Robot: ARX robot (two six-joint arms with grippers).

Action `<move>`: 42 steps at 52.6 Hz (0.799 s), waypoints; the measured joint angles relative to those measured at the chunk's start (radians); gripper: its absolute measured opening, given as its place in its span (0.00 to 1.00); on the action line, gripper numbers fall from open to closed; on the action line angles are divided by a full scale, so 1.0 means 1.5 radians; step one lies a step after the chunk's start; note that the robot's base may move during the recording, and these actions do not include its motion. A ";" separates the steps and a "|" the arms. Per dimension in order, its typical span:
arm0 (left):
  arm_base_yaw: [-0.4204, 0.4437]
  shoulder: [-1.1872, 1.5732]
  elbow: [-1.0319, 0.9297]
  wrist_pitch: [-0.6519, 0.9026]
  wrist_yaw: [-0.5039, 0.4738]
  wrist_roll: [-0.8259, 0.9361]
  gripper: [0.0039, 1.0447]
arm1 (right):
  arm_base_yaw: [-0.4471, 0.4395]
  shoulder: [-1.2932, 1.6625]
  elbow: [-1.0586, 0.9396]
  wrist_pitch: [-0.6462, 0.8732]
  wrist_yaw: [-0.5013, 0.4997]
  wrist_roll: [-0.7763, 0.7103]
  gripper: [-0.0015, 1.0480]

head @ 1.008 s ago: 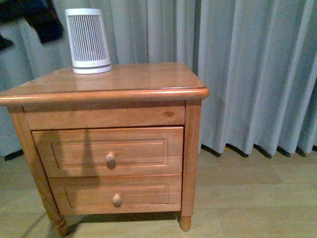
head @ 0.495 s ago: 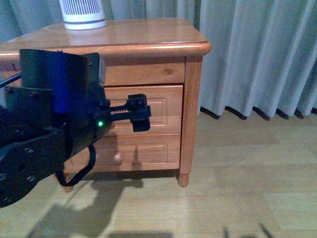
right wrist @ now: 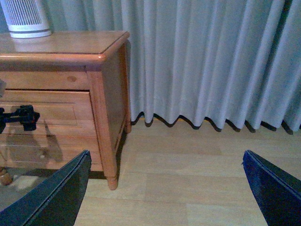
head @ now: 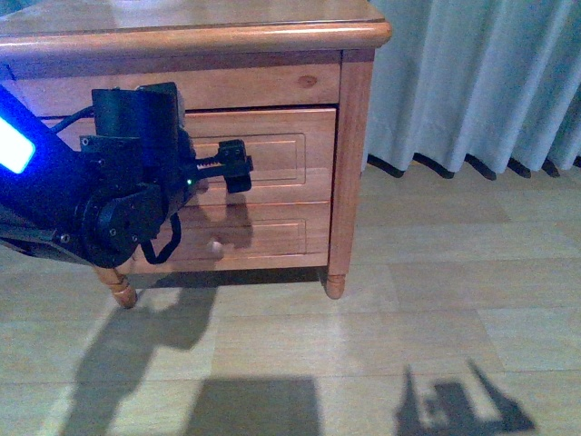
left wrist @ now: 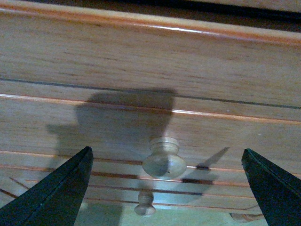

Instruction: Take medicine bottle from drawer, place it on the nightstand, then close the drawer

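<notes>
The left tool (left wrist: 167, 150) is hanging released, its two dark fingers (left wrist: 56, 193) standing wide apart on either side of a round wooden knob (left wrist: 163, 157), and neither finger is touching it. That knob is sitting on the taller drawer (head: 272, 150), whose recessed-panel front is lying shut, flush with the frame. In the front view the left arm (head: 118, 200) is reaching in from the left, a small green light (head: 188, 181) glowing on it, and is casting its shadow across the drawer fronts. Below, the shallower drawer (head: 272, 232) is also sitting shut, its own knob (head: 215, 246) showing just under the tool.

The right tool (right wrist: 165, 153) is hovering released too, its fingers (right wrist: 273, 188) spread over the pale wooden floor (right wrist: 188, 174), well apart from the cabinet and grasping nothing.

The drawers are sitting in a small glossy orange-brown nightstand standing on short turned feet. A ribbed white-grey cylinder (right wrist: 26, 19) is standing upright on its top, towards the back. Behind everything a grey pleated curtain (right wrist: 211, 61) is hanging down to the floor.

The medicine bottle is not showing in any view.
</notes>
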 joint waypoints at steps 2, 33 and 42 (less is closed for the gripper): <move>0.001 0.007 0.007 0.000 0.001 0.000 0.94 | 0.000 0.000 0.000 0.000 0.000 0.000 0.93; 0.005 0.050 0.040 0.028 0.018 0.011 0.42 | 0.000 0.000 0.000 0.000 0.000 0.000 0.93; 0.013 0.050 0.024 0.053 0.020 0.014 0.25 | 0.000 0.000 0.000 0.000 0.000 0.000 0.93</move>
